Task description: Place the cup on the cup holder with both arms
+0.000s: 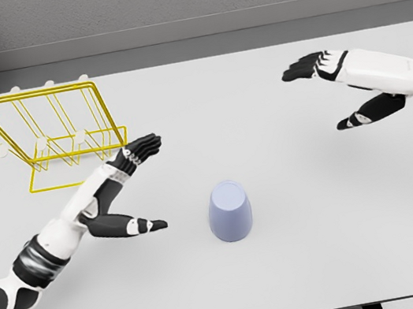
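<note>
Cup untouched at mid-table, both hands spread wide and empty.

The white table (306, 265) carries the yellow wire cup holder (51, 134) at its far left and the pale lavender cup (229, 211) near the front centre, standing mouth-down. It looks rigid, light and smooth, likely slippery, so a grip around the tapered side wall low down seems best. The left hand (128, 188) reaches forward between holder and cup, fingers extended, thumb splayed. The right hand (339, 87) hovers well apart at the far right, palm down, fingers straight.
</note>
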